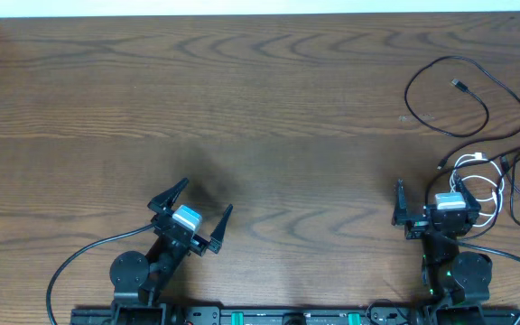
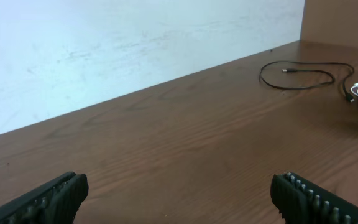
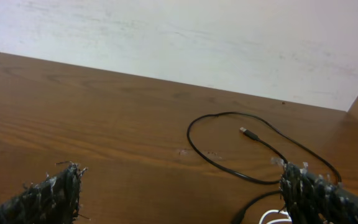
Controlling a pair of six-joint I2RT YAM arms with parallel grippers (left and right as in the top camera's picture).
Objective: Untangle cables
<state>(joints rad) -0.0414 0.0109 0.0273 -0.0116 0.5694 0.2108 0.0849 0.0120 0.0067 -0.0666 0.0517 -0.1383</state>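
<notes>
While the left gripper (image 1: 206, 197) and right gripper (image 3: 180, 171) both stand spread wide and empty, the light, limp cables (image 1: 477, 161), one black loop (image 3: 248, 132) beyond the right gripper and the rest snarled just beside it, look best pinched on a free strand near a plug.

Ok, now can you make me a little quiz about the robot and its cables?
1. True or false: the left gripper is holding a cable.
2. Where on the table does the tangled pile lie? A: beside the right gripper. B: beside the left gripper. C: in the middle.
3. Fill in: one cable in that pile is not black; it is ____.

Key: 1 false, its jaws are open and empty. 2 A. 3 white, the white cable.
</notes>
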